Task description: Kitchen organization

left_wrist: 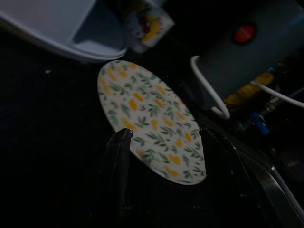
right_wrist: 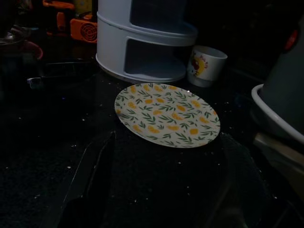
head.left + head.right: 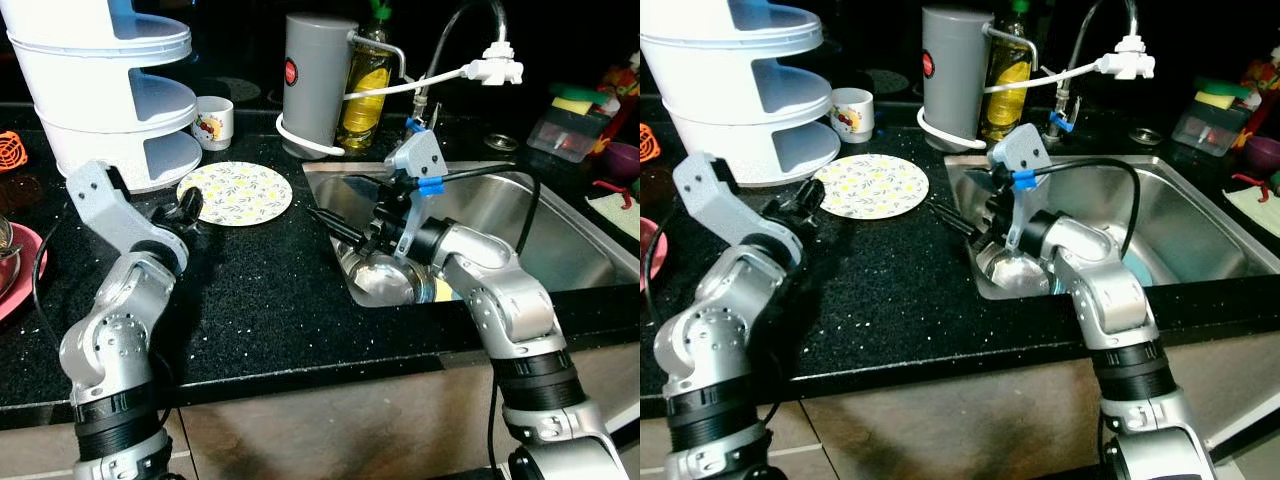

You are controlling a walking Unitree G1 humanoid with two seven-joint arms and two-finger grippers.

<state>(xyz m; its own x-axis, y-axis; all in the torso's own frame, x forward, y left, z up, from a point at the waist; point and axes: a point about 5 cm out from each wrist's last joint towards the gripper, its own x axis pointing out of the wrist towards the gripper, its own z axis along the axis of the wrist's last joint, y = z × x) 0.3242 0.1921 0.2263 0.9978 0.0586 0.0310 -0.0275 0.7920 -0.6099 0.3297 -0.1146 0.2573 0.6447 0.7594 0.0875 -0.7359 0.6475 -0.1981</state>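
Plate [image 3: 235, 192] flat on surface [image 3: 260, 290], ungrasped; left pincer [image 3: 187, 207] open beside it, right pincer [image 3: 335, 228] open, facing it. Organizing looks barely begun.

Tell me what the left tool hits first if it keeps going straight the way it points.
Probably the floral plate: the left tool points at its near edge, open. Depth is uncertain.

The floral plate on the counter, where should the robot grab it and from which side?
Best bet is the rim of the floral plate nearest the left gripper, coming in low from the robot's left. The plate lies flat on the black counter, so only its thin edge offers purchase, and that side looks unobstructed.
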